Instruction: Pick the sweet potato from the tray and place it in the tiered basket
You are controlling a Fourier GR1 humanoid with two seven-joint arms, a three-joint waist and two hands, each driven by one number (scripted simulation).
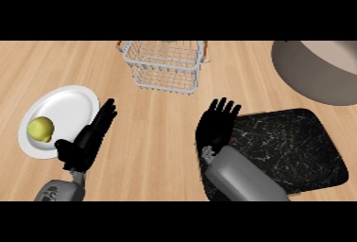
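- Across the whole view, the wooden desk (157, 142) carries everything. A broad bare strip of wood runs up between the two hands to the basket.
- At the far right, a large grey round vessel (317, 71) is cut by the view's edge and sits well apart from the basket.
- Right of centre, the black marbled tray (300, 142) lies flat. The right forearm and hand cover its left part.
- At the left, a white plate (66, 106) lies near the view's edge.
- At the far centre, the wire tiered basket (165, 66) stands upright, with bare wood on both sides.
- The right hand (216, 125) is over the tray's left edge. Its fingers are straight and spread, point toward the basket and hold nothing.
- The left hand (87, 139) is just beside the plate's right rim. Its fingers are straight, close together and hold nothing.
- A small yellow round fruit (40, 128) rests on the plate's left part.
- The sweet potato cannot be made out. Whether it lies under the right forearm cannot be told.
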